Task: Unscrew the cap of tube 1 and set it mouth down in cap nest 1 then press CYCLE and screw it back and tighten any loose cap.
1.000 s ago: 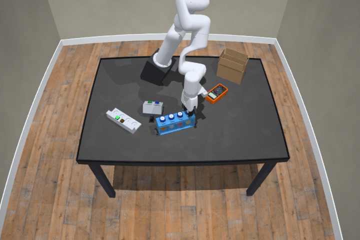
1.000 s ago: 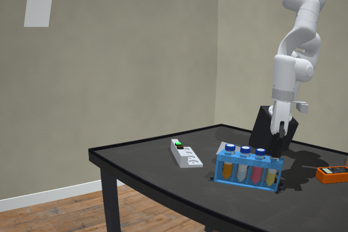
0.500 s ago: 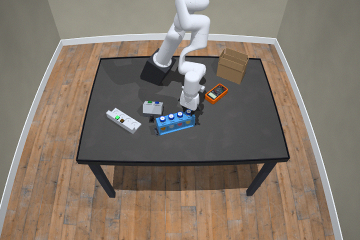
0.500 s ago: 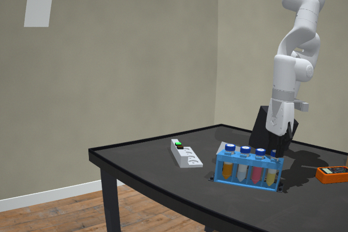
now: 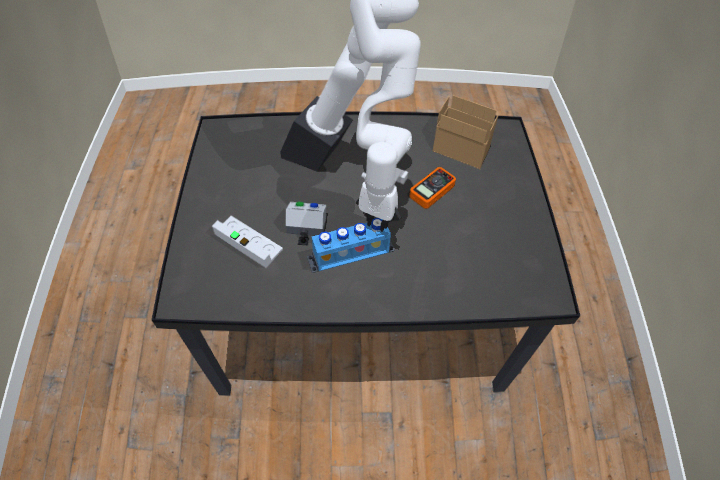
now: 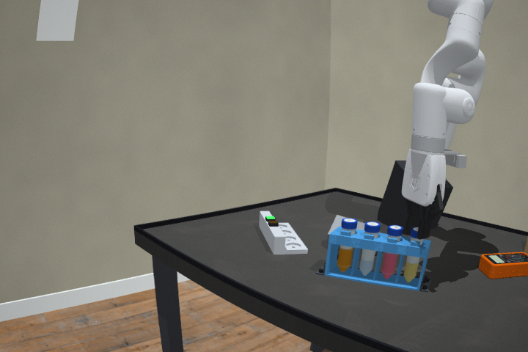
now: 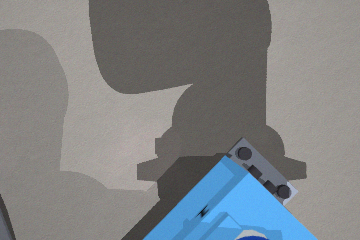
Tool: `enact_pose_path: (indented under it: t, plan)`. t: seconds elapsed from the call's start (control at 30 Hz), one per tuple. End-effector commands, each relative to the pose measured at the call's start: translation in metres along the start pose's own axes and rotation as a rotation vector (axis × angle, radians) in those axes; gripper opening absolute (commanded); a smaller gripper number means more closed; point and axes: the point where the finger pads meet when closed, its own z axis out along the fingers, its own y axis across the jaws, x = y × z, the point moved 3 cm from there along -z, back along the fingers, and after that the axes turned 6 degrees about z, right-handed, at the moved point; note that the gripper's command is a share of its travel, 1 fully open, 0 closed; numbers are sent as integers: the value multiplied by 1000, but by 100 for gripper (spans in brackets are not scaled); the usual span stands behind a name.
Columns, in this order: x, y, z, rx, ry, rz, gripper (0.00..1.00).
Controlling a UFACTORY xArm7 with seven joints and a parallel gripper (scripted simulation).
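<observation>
The blue decapping station holds four tubes with blue caps; it also shows in the exterior view. My gripper stands straight down over the end tube nearest the multimeter, tube 1 with yellow liquid, and is shut on its cap, which sits on the tube. The other three caps are on their tubes. The white cap tray has its green lamp lit and its nests look empty. The wrist view shows only the station's corner and a sliver of cap.
The grey key housing with the green key and blue key stands behind the station. An orange multimeter lies to the right, a cardboard box at the back right, and the black arm base at the back.
</observation>
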Motion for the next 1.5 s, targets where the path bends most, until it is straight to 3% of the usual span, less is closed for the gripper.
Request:
enact_pose_path:
  t: [0.0, 0.27, 1.23, 1.47]
  plan:
    - [-1, 1, -1, -2, -1, 0, 0]
    - [-1, 1, 0, -2, -1, 200, 0]
    - [-1, 1, 0, -3, 1, 1550, 0]
    - [-1, 1, 0, -3, 1, 1571, 0]
